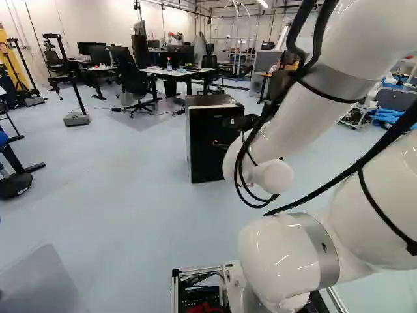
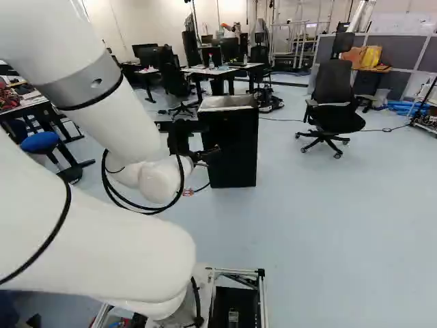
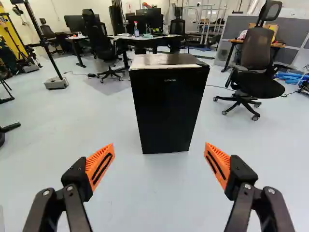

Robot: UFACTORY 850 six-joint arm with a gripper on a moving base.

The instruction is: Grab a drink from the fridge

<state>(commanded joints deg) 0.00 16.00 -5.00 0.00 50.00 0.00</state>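
Your gripper (image 3: 159, 147) stands wide open with nothing between its fingers, facing the black fridge (image 3: 169, 108), which sits upright on the floor (image 3: 159, 198) straight ahead and apart from the fingertips. The fridge is closed, so you can't see the drink; presumably it's inside. The step now looks like closing in to open the door. No handle shows and you can't tell the hinge side, so find the door's free edge first, then work one finger in behind it and pull in an arc; pushing square on the front could shove or tip the fridge. Leave yourself room for the door's swing. Behind the fridge stands a desk (image 3: 145, 37) with a spray bottle (image 3: 136, 30); beside the fridge, a wheeled chair (image 3: 256, 89) and a floor cable (image 3: 219, 87) could hinder a wide approach on that side.
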